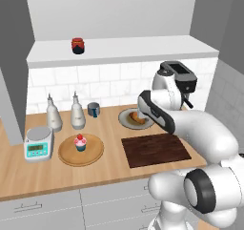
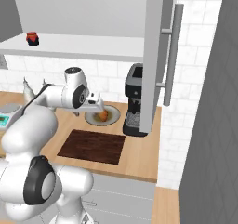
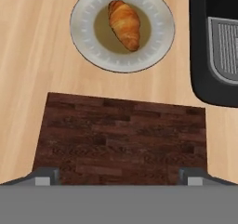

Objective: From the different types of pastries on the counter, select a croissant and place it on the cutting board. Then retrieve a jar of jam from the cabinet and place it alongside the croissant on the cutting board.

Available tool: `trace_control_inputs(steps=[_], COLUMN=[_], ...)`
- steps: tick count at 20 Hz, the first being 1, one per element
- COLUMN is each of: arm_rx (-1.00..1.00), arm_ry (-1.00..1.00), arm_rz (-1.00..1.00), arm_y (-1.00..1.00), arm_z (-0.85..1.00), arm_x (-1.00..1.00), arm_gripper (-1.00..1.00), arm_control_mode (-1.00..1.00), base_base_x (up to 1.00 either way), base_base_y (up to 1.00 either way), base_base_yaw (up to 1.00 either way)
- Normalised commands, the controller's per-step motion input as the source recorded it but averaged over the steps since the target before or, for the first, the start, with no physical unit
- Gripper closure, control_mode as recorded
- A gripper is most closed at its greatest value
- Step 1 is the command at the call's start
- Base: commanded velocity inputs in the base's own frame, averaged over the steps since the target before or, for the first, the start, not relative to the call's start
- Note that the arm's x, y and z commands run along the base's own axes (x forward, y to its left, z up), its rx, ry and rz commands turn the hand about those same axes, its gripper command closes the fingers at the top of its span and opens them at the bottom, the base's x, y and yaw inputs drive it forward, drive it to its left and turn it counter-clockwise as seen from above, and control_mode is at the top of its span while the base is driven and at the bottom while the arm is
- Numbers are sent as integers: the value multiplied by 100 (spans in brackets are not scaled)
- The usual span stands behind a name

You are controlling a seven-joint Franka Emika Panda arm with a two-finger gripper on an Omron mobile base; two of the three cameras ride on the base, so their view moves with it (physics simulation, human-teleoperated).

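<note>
Plainly, the croissant lies on the round grey plate, untouched, well ahead of the gripper and slightly off to one side in the hand view. Between plate and hand stretches the dark cutting board, bare, with the two finger tips standing wide apart over its near edge and nothing between them. From the right base view the gripper hangs above the counter, near the plate's rim. Beside the plate sits a black coffee machine. Farther left, the cupcake rests on a round light-wood board. The jar of jam stands on the cabinet shelf.
</note>
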Motion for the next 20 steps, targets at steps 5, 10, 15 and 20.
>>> trace_control_inputs(steps=[5,10,15,20], arm_rx=[0,0,3,3], arm_ry=[0,0,0,0], arm_rz=[0,0,0,0], arm_y=[0,0,0,0], arm_z=[-21,-1,-23,-27], arm_x=[19,1,55,66], arm_gripper=[-100,-100,-100,-100], arm_control_mode=[-100,-100,-100,-100], base_base_x=[0,0,0,0], base_base_y=[0,0,0,0], base_base_yaw=[0,0,0,0])
